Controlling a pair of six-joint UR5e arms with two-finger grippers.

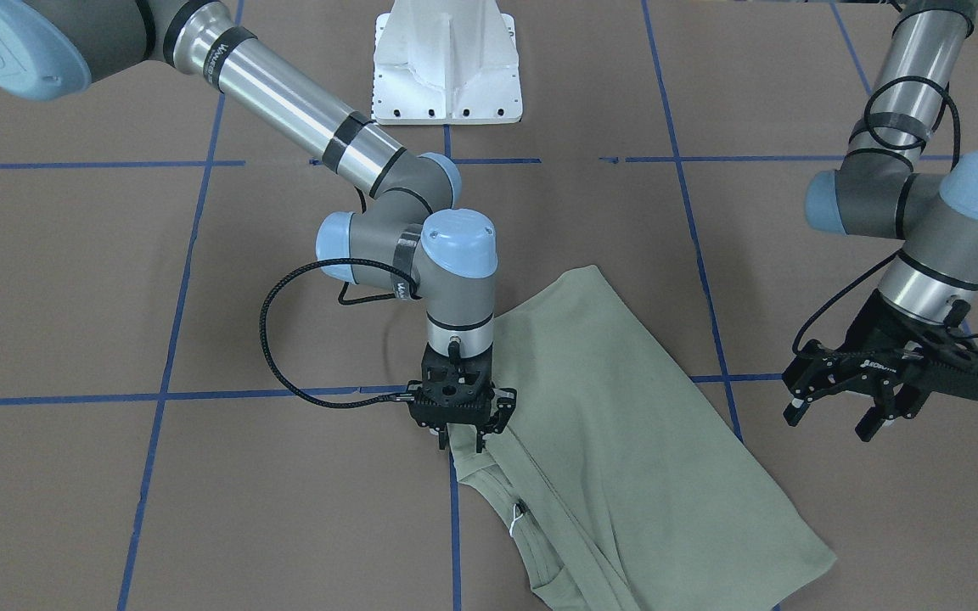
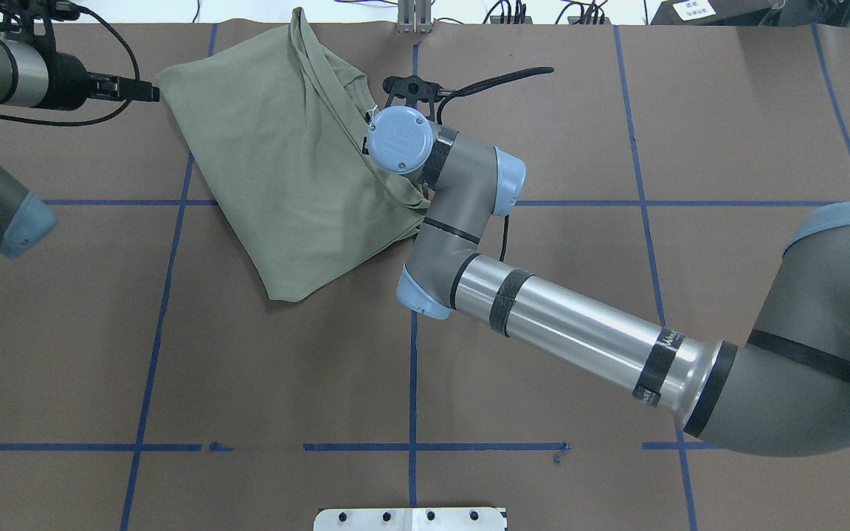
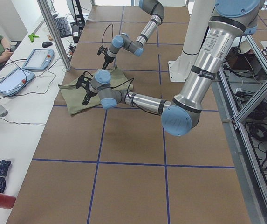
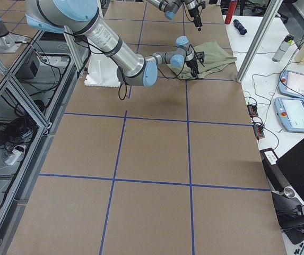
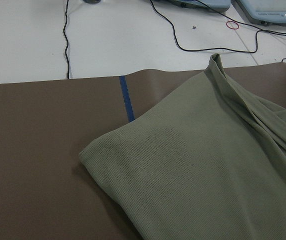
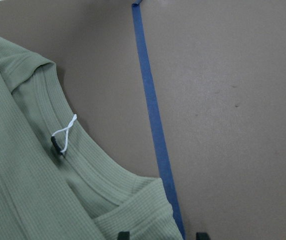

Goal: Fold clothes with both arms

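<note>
Black on sage-green: caught the right gripper (image 1: 462, 441) half open, set down astride a folded corner of the shirt (image 1: 625, 424) just beside the neckband (image 6: 83, 165), nothing pinched yet. Saw the left gripper (image 1: 833, 422) gaping, hovering off the cloth's opposite side. Lay already doubled over, askew against the table's (image 1: 200, 509) far edge, toward the left arm's side. Looked about halfway by the shape: wanted another fold, then squaring up.

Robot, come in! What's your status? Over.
Left gripper open, hovering beside shirt. Right gripper open, down at the neckline. Shirt partly folded, lying flat. Nothing seen in the way.
</note>
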